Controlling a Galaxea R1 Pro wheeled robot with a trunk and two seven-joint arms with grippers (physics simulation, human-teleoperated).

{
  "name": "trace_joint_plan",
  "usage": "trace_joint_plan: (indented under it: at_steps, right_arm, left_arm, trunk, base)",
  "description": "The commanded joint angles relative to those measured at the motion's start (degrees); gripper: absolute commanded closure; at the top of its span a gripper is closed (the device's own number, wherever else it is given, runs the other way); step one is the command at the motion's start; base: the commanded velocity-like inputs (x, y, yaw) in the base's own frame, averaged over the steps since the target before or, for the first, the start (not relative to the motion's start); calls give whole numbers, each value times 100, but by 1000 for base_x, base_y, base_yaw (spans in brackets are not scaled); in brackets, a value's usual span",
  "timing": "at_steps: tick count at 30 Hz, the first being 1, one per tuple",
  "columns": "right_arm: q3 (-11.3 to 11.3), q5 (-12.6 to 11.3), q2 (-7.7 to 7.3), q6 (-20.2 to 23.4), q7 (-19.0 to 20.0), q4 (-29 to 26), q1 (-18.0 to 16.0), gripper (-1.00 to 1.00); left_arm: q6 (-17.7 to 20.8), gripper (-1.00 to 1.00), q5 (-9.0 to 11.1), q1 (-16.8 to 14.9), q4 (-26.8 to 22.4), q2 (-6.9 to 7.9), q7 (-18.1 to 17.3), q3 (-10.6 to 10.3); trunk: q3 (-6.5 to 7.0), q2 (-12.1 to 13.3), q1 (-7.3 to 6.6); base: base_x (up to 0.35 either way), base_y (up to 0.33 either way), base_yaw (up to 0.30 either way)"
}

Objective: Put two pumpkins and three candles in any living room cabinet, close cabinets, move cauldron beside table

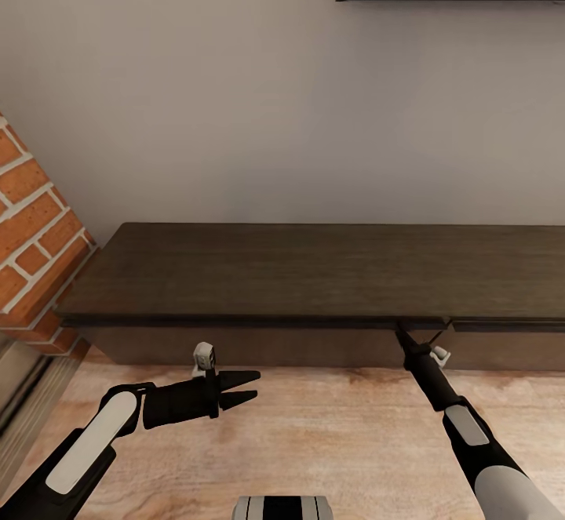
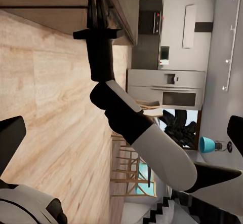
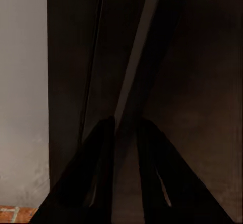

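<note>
Cabinet (image 1: 314, 273) against grey wall (image 1: 235, 96) — right hand (image 1: 402, 336) clamps its front edge, left hand (image 1: 249, 387) apart

Left arm: bent, forearm lying across the body; left gripper (image 1: 249, 388) free, fingers parted, holding nothing. Right arm: stretched forward and up; right gripper (image 1: 402, 334) fingers narrowly spaced, tips at a dark edge.

My left arm (image 1: 94, 438) has a glossy black shell with a long white panel along the forearm, and a small grey-white block sits above its wrist. Its gripper (image 1: 243, 388) ends in two tapered black fingers. My right arm (image 1: 479, 457) matches: slim black wrist, grey inset panel, white rounded forearm.
</note>
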Motion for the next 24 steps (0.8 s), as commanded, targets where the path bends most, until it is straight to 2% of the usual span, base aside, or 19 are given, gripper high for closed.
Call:
trace_joint_plan:
  at_steps: [1,22,24]
  right_arm:
    - [0,-104,1,107,38,-6,-5,100]
    - [9,-96,1,115,24,-6,-5,100]
    - [16,-98,1,117,-168,-11,-5,100]
  left_arm:
    - [3,-100,-29,-4,1,4,-42,-6]
    - [3,-100,-29,-4,-5,4,-42,-6]
    - [3,-100,-29,-4,-5,4,-42,-6]
  trunk:
    - [-3,-2,-2]
    - [-3,-2,-2]
    - [-3,-2,-2]
  base:
    - [0,0,0]
    - [0,0,0]
    - [0,0,0]
